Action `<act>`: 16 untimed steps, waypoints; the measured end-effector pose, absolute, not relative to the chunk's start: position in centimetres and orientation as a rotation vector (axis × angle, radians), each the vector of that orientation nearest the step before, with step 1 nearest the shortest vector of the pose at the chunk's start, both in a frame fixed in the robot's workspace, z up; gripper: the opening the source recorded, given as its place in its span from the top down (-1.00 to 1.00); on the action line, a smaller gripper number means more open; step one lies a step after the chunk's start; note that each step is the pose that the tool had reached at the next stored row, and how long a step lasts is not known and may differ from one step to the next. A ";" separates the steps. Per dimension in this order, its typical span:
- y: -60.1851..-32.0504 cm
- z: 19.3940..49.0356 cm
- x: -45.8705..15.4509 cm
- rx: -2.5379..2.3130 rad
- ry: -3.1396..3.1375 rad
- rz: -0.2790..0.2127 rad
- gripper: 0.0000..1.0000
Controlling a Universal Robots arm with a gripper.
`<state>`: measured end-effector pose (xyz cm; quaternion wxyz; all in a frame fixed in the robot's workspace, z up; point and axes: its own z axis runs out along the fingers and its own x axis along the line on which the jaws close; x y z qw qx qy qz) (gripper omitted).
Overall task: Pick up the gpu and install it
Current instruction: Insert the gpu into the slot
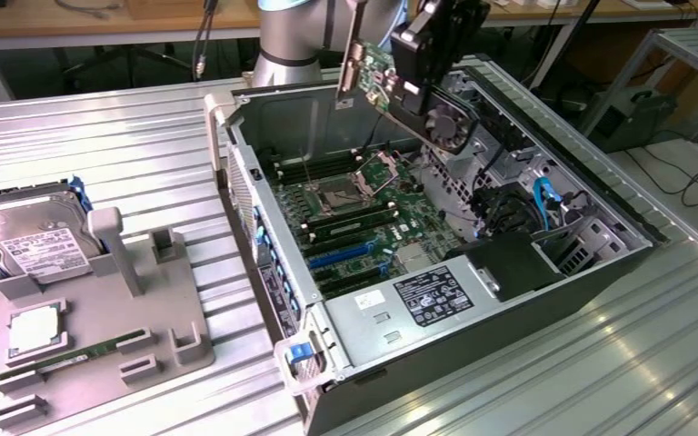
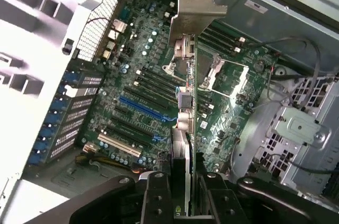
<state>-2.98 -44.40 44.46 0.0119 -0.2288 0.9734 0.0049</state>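
The claw [image 1: 420,53] is closed on the gpu [image 1: 380,82] and holds it in the air above the open computer case [image 1: 362,345], clear of the motherboard [image 1: 349,213]. The card's long axis slants downward toward the exterior view's right, with the silver bracket [image 2: 193,12] at the higher end. In the wrist view the card appears edge-on between the fingers [image 2: 159,197], so its faces and connector edge are hidden.

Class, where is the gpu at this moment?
At the top of the exterior view, the gpu hangs in the gripper above the open computer case, over the motherboard.
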 end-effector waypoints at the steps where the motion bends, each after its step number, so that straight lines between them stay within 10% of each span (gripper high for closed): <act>1: -44.4 44.5 -3.0 -0.741 3.029 0.016 0.46; 16: -44.4 44.5 -3.0 -1.203 2.878 0.021 0.46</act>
